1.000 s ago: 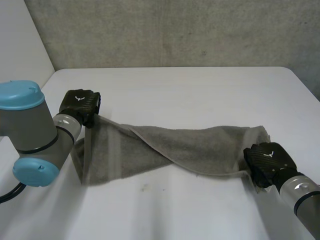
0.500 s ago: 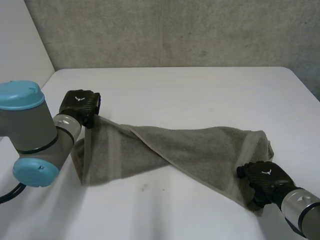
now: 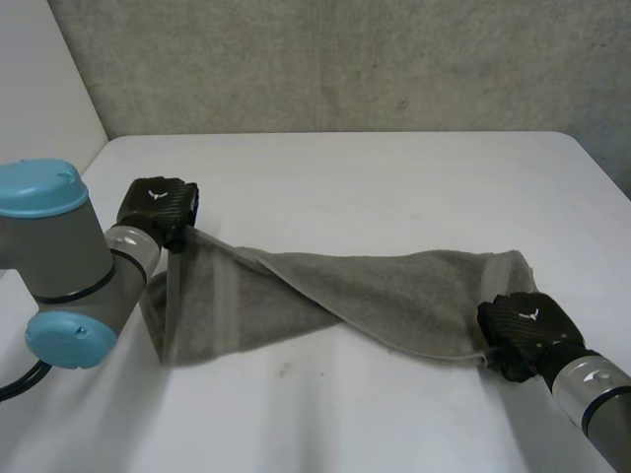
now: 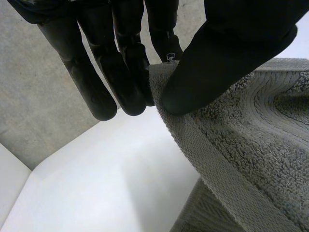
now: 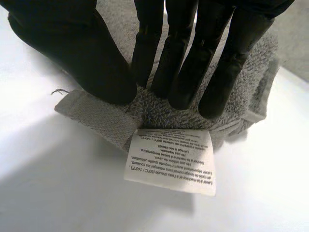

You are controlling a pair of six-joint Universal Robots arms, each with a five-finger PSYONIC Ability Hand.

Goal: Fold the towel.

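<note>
Towel [image 3: 345, 291]: grey terry cloth, twisted, stretched between both hands, sagging onto the white table [image 3: 375, 177].
Left hand [image 3: 158, 207]: thumb and fingers pinching one end's edge.
Right hand [image 3: 525, 330]: fingers and thumb clamped on the opposite corner, beside a white printed care label [image 5: 170, 159].

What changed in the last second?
The right hand, pinching one end of the towel, dipped toward the robot and has come back out, drawing that end flatter. Nothing was grabbed or released. The left hand stayed put, pinching the other end.
</note>
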